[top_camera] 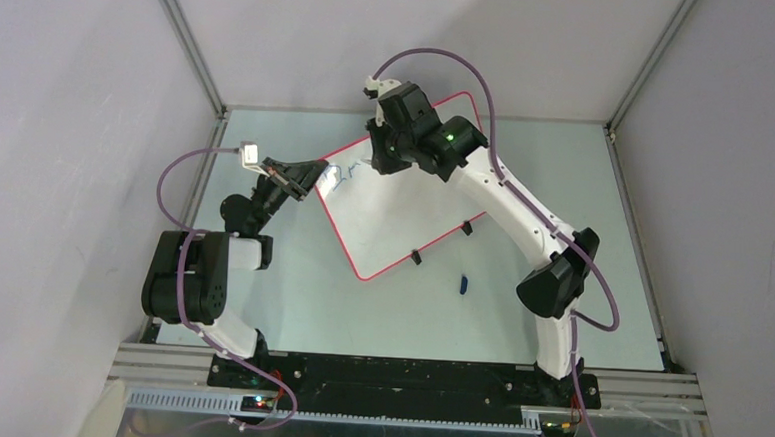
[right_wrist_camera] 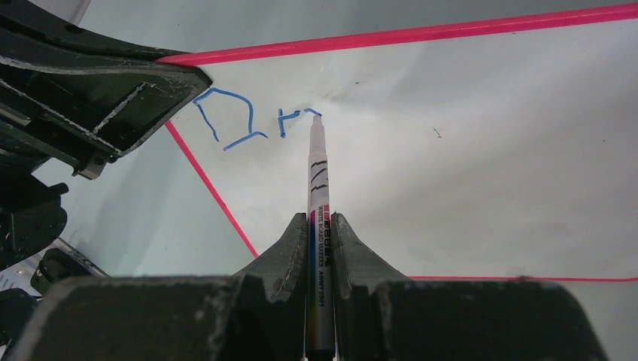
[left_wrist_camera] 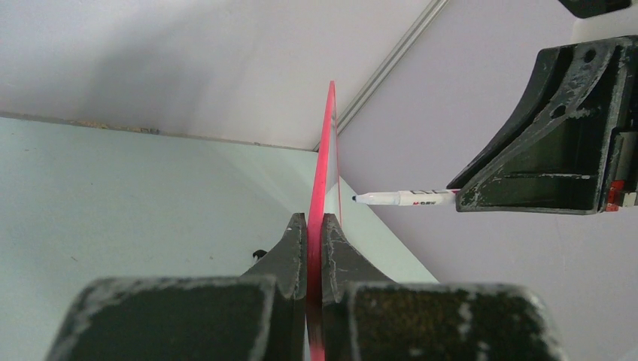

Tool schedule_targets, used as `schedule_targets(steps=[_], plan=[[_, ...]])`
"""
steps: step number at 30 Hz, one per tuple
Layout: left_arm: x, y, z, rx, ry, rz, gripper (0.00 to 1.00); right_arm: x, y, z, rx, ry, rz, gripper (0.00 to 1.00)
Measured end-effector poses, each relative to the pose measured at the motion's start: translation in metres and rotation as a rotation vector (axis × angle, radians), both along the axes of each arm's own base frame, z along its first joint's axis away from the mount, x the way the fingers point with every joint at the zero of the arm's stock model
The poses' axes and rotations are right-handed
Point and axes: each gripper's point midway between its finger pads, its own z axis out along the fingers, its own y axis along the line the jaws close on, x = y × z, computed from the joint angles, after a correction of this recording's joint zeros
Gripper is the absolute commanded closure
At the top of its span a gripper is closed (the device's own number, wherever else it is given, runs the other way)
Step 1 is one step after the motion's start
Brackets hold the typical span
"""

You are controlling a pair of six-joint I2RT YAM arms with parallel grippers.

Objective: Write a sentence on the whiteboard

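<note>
Blue sentence (right_wrist_camera: 248,124) on whiteboard (right_wrist_camera: 489,150) reads only "Dr", at 9 o'clock from the marker (right_wrist_camera: 319,218) tip. Marker barrel print: "WHITE BOARD MARKER"; other print too small.

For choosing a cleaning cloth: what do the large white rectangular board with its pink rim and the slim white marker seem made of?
Large white rectangular board: probably a glossy coated sheet; soft reflections show on it. Pink rim: likely plastic, evenly bright. Slim white marker: seemingly smooth plastic, with printed lettering.
</note>
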Motion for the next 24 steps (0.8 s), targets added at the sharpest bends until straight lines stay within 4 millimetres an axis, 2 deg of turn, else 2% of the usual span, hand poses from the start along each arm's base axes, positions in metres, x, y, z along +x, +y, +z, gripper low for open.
schedule_targets(steps=[24], plan=[[0.0, 0.0, 0.0, 0.0, 0.0, 0.0, 0.99, 0.005, 0.006, -0.017, -0.018, 0.034, 0.009, 1.0]])
